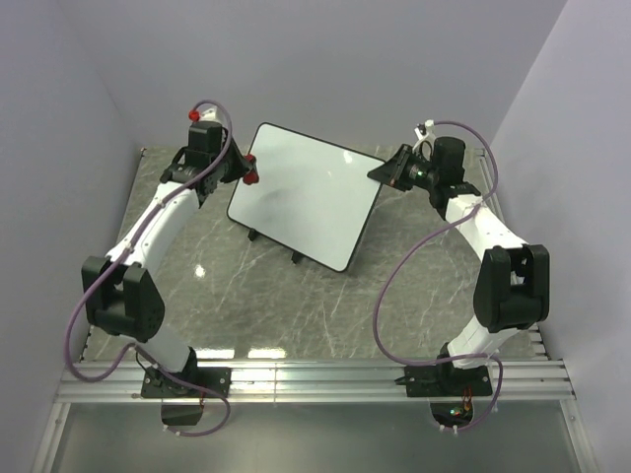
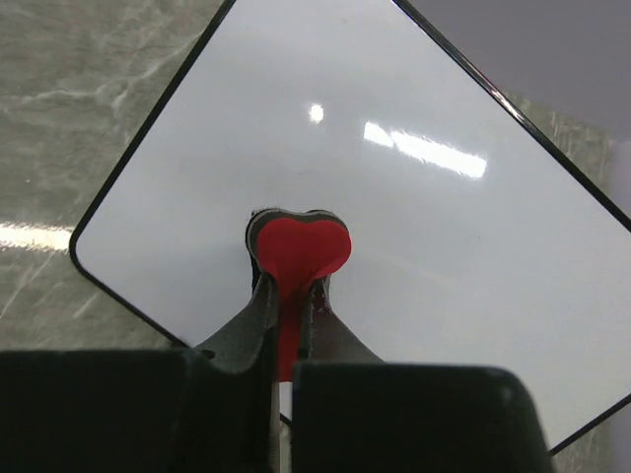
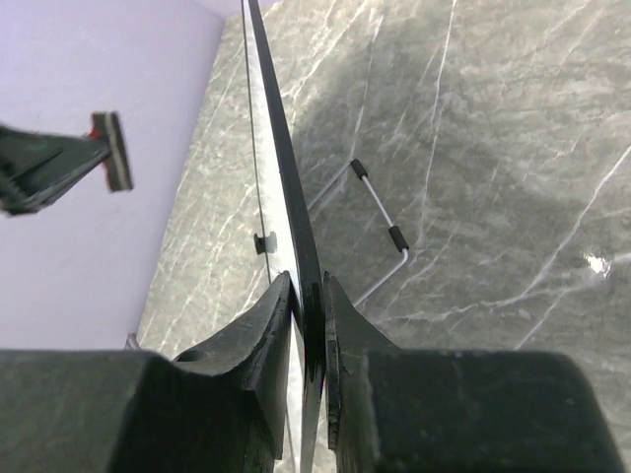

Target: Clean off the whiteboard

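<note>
The whiteboard [image 1: 306,195] stands tilted on its small black feet in the middle of the table; its white face [image 2: 414,207] looks clean apart from a faint grey smudge low on the left. My left gripper [image 1: 244,169] is shut on the small red-and-black eraser [image 2: 298,246], held at the board's left edge, close over its face. My right gripper [image 1: 386,169] is shut on the board's right edge, which shows edge-on between its fingers [image 3: 286,197]. The eraser also shows in the right wrist view [image 3: 113,150], a little off the board's face.
The table is grey marble [image 1: 256,296] with lilac walls on three sides. The board's wire stand with black sleeves [image 3: 380,207] props it from behind. An aluminium rail [image 1: 315,379] runs along the near edge by the arm bases.
</note>
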You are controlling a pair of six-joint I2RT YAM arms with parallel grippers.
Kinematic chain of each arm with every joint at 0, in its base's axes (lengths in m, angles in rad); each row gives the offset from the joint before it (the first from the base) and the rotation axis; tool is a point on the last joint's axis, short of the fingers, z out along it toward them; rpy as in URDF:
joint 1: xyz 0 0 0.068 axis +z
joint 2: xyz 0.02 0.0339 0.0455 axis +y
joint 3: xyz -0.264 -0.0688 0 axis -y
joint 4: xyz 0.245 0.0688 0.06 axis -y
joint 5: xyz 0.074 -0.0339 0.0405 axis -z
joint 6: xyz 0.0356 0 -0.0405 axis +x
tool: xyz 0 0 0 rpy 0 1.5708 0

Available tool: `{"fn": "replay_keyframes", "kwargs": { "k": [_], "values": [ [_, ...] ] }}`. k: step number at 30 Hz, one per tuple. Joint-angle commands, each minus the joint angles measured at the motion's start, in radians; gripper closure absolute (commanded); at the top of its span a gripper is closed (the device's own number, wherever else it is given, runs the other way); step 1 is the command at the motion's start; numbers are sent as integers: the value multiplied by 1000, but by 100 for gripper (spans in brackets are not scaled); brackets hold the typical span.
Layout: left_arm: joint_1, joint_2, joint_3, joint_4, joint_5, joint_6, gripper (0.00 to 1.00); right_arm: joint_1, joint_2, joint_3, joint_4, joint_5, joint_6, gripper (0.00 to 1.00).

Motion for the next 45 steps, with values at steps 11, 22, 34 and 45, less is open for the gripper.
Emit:
{"fn": "replay_keyframes", "kwargs": {
  "k": [11,22,34,45],
  "values": [
    [-101,-235,-128,-153,-225,-42,100,-21,34,43,44,169,-199,100],
    [-166,-344,-179,-246,-334,-77,100,-21,-13,95,91,177,-230,100],
    [-245,-442,-260,-309,-414,-125,100,-18,-67,159,147,145,-254,100],
    [-287,-519,-291,-375,-464,-157,100,5,-144,-109,321,138,-244,100]
  ]
}}
